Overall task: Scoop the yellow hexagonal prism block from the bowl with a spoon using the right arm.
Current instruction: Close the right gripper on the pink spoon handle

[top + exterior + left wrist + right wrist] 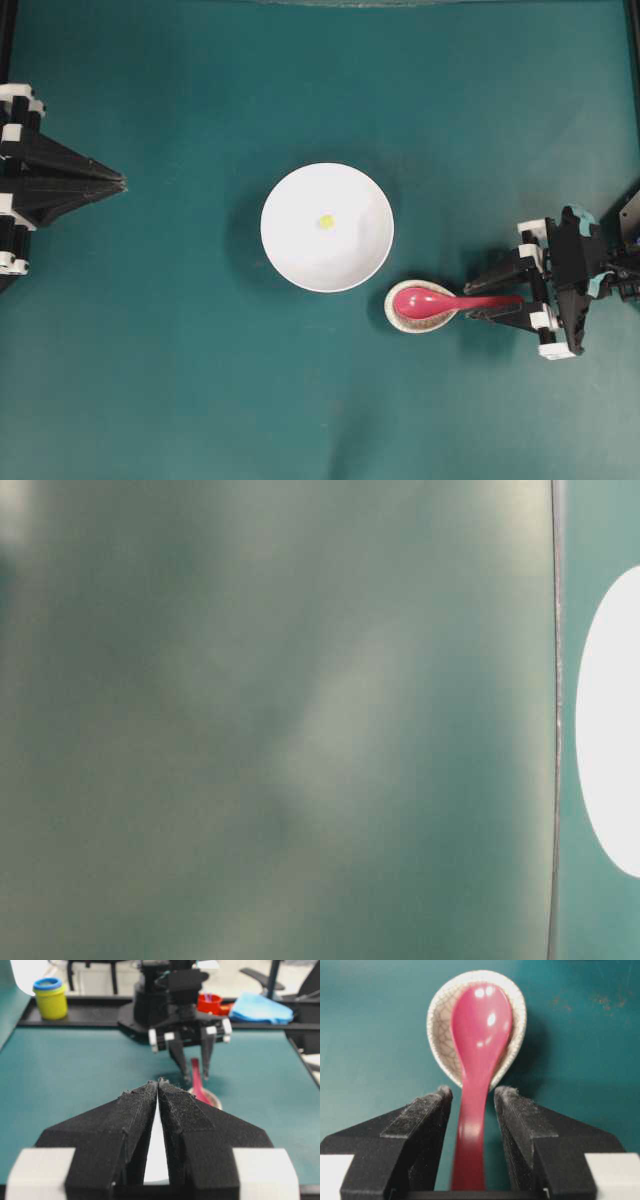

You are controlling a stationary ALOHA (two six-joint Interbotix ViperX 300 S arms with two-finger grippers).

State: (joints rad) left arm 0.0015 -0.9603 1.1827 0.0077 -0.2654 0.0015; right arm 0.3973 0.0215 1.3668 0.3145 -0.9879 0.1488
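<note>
The white bowl [300, 250] stands mid-table, and the tiny yellow hexagonal prism block [326, 221] lies inside it. To its lower right, the magenta-red spoon [430, 301] rests with its head in a small speckled dish [400, 318]. My right gripper [478, 300] straddles the spoon's handle. In the right wrist view the spoon [480, 1030] runs between the fingers of that gripper [472, 1092], which is open, with a gap on each side. My left gripper [120, 182] is shut and empty at the far left. From the left wrist, its tips [158, 1082] meet over the bowl [157, 1155].
Beyond the table's far edge in the left wrist view, a black tray holds a yellow jar with a blue lid [50, 997], a red container [210, 1004] and a blue cloth [262, 1007]. The table-level view is mostly blur, with the bowl [615, 720] at its right edge.
</note>
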